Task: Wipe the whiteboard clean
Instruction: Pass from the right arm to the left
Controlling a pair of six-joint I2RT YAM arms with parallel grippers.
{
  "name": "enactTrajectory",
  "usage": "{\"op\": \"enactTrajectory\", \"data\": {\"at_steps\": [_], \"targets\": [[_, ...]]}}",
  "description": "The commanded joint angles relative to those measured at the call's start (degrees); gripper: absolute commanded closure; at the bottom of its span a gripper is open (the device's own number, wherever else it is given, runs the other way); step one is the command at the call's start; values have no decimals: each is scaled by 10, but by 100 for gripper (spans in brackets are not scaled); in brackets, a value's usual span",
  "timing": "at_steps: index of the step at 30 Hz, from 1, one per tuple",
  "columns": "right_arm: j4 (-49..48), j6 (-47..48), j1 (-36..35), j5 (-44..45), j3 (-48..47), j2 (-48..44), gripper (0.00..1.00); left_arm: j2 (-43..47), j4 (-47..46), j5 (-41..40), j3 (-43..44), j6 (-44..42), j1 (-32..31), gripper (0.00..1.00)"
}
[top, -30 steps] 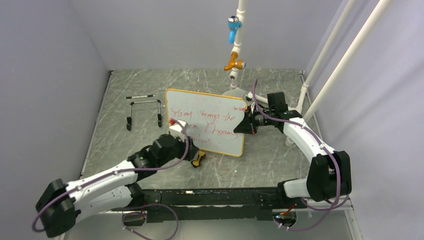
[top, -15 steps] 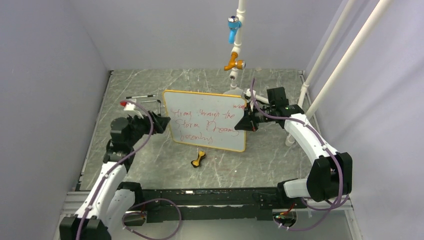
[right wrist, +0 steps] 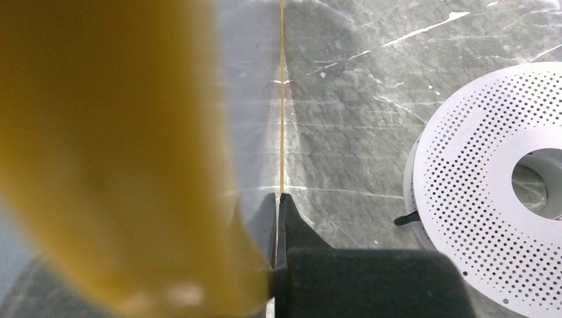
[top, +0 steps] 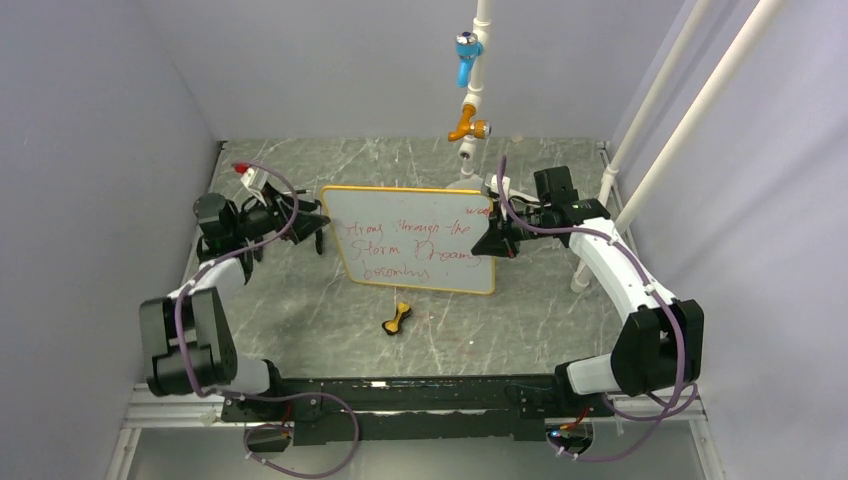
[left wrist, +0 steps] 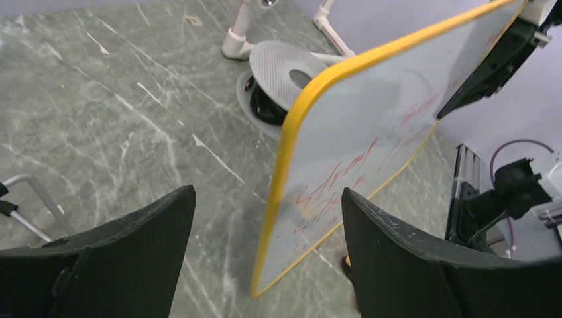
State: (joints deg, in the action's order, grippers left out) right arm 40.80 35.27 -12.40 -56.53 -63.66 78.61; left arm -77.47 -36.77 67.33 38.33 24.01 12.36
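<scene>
1. The whiteboard [top: 415, 238], covered with red handwriting, is held up in the air over the middle of the table [top: 300, 300].
2. Its right edge is clamped between the right fingers [right wrist: 311, 252], which are clenched on the frame.
3. The left fingers [left wrist: 132, 258] are spread wide just beside the board's left edge, with nothing grasped.
4. A perforated grey disc [left wrist: 281, 66] is seen behind the board, and a small yellow-and-black piece [top: 397, 319] in front.

Over grey marble-look worktop [top: 300, 300], ctr: yellow-framed rectangular whiteboard [top: 415, 240] held up in air, btwn L end effector [top: 318, 228] & R end effector [top: 487, 243]. Small yellow-black bone-shaped piece [top: 397, 320] in front; perforated grey round disc [left wrist: 278, 69] behind.
</scene>
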Motion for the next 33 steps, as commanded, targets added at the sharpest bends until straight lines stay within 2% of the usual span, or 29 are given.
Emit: {"op": "enactTrajectory", "data": {"at_steps": [1,6,7,8,9,12,15,17,19,20,21,22,23,24,25,26,30,33], "targets": [[29,46,1,-9,-21,12,100,-57,-232,91,-26,35,4,16],[40,57,-8,-9,-24,28,100,-172,-567,109,-27,258,-29,20],[42,59,-10,-6,-25,31,100,-177,-583,111,-15,283,-27,15],[43,59,-13,-1,-26,33,100,-174,-584,120,-1,295,-22,3],[46,61,-14,2,-27,35,100,-162,-584,126,8,300,-12,1],[51,66,-16,11,-28,38,100,-110,-578,124,21,293,21,1],[53,71,-22,26,-29,44,100,-63,-512,128,44,278,33,1],[57,76,-28,36,-30,47,100,-25,-410,132,61,228,33,0],[59,81,-38,48,-33,51,100,20,-226,139,100,110,24,0],[60,83,-44,55,-34,53,100,44,-64,138,131,-35,15,1],[60,83,-50,60,-36,54,100,70,165,120,190,-216,-3,1],[61,83,-55,63,-39,57,100,80,428,67,272,-433,-35,1],[62,84,-60,66,-43,60,100,66,628,3,352,-560,-75,1],[64,85,-64,68,-48,65,100,35,749,-66,427,-627,-111,1],[66,85,-67,68,-53,68,100,8,832,-94,486,-653,-141,1],[69,86,-68,68,-57,72,100,-8,870,-137,524,-662,-166,1],[81,93,-72,73,-75,78,100,-70,986,-212,621,-717,-247,1],[81,96,-73,80,-78,79,100,-97,1009,-237,637,-738,-290,2]]}}
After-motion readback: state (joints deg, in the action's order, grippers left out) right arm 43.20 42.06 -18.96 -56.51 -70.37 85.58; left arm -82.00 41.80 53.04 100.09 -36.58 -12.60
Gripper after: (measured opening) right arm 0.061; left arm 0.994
